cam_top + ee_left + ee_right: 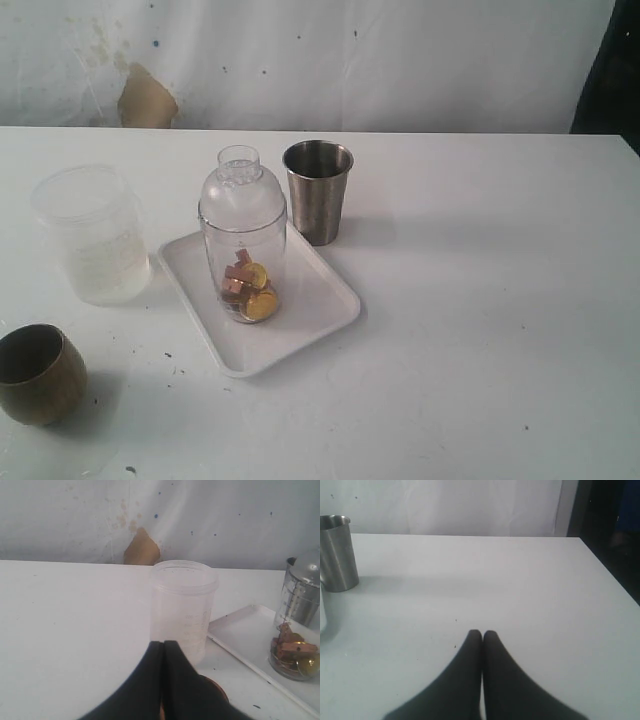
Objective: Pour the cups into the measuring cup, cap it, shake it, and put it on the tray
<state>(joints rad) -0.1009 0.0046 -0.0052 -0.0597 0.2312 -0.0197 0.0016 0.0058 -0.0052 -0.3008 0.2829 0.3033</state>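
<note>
The clear measuring cup (pixel 243 240) stands upright on the white tray (pixel 318 300), with a domed clear cap on top and brown and yellow pieces at its bottom; the left wrist view shows it too (pixel 296 630). The steel tumbler (pixel 318 190) stands just behind the tray. The brownish-brass cup (pixel 38 372) sits at the front left. Neither arm shows in the exterior view. My left gripper (pixel 163 643) is shut and empty, held well above the table, short of the brass cup. My right gripper (pixel 482 632) is shut and empty over bare table, with the tumbler (pixel 336 552) far off.
A frosted plastic jar (pixel 95 235) stands open left of the tray, right in front of my left gripper (pixel 182 607). The white table (pixel 500 300) runs back to a stained white wall, and its right edge drops into a dark area.
</note>
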